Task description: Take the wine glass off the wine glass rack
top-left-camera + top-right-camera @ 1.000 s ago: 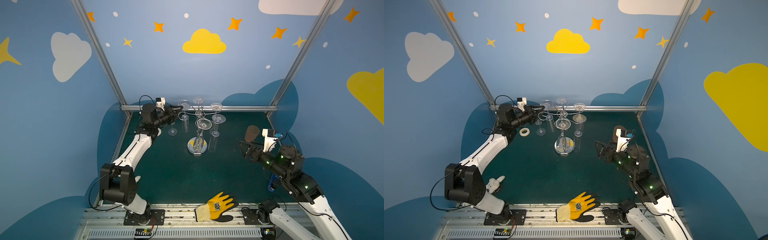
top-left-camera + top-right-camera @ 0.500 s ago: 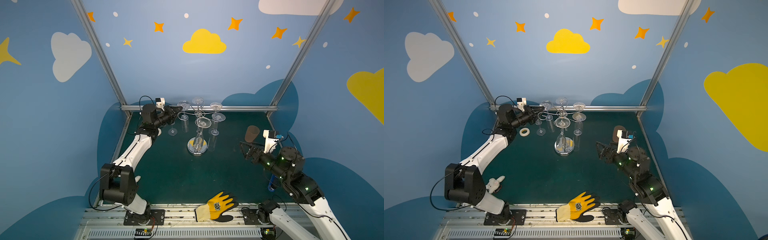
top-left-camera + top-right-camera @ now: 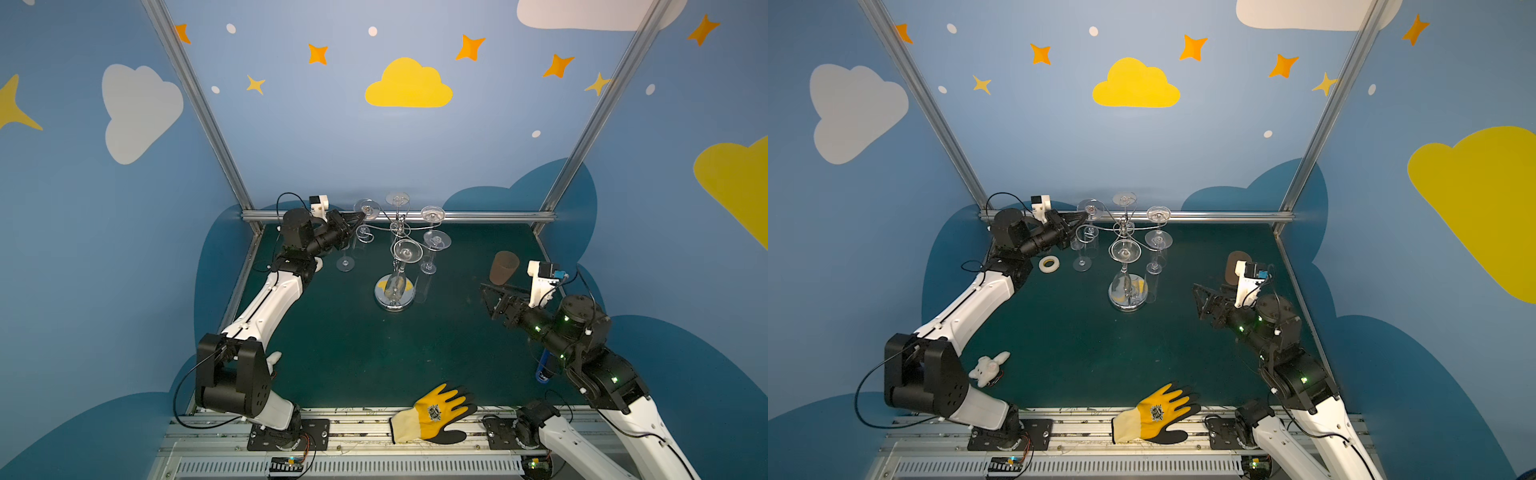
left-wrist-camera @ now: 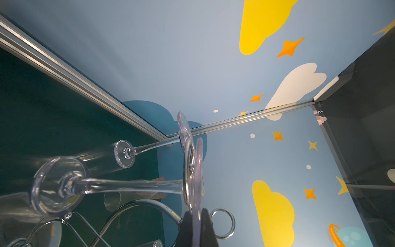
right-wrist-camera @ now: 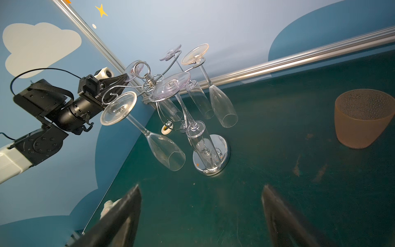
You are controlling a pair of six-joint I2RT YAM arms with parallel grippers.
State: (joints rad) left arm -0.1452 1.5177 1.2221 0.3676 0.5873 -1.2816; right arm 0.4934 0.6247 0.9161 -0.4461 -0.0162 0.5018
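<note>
Chrome wine glass rack (image 3: 394, 296) stands mid-surface (image 3: 353, 353). Left hand (image 3: 360, 216) is clamped on the foot of a hanging wine glass (image 3: 369, 207); right hand (image 3: 487, 300) gapes empty, well apart.

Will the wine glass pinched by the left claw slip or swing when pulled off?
Probably slippery: the left gripper clamps the wine glass only by its smooth foot's edge. It may swing, its long bowl hanging under a loop of the wine glass rack. Thin stem, likely fragile.
</note>
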